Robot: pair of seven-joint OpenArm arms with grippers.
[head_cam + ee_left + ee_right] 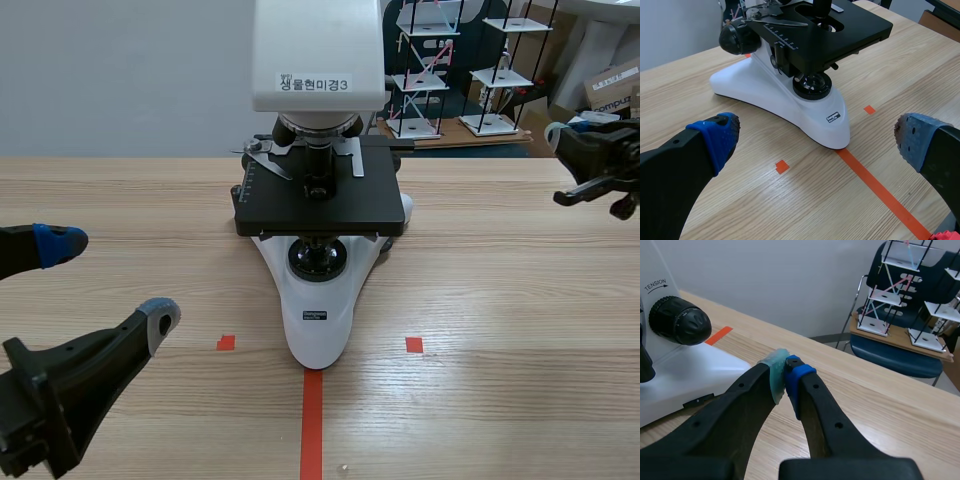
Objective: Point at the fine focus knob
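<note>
- So, microscope (318, 300) sits mid-table (520, 300), base nose on the tape line.
- Right gripper (785, 374) has its fingers pressed together, nothing between them, pads (774, 375) touching. It's raised off to the microscope's right, well apart from it.
- Fine focus knob (694, 324) is on the microscope's flank ahead of and beside that gripper. It looks like the smaller black cap poking out of the bigger coarse knob (662, 310).
- Risk: both knobs share one axis, so a slightly off tip reads as pointing at the coarse ring instead.
- Risk: coming in too far could nudge or turn the knob, or clip the white base below it.
- Risk: the tip has to swing sideways toward the knob, and the stage (320, 205) edge overhangs close by.
- Left gripper (110, 280) has fingers wide apart, low near the front of the base, holding nothing.
- A twin knob (737, 37) shows on its side, and its wide fingers would give a vague point if that arm went instead.
</note>
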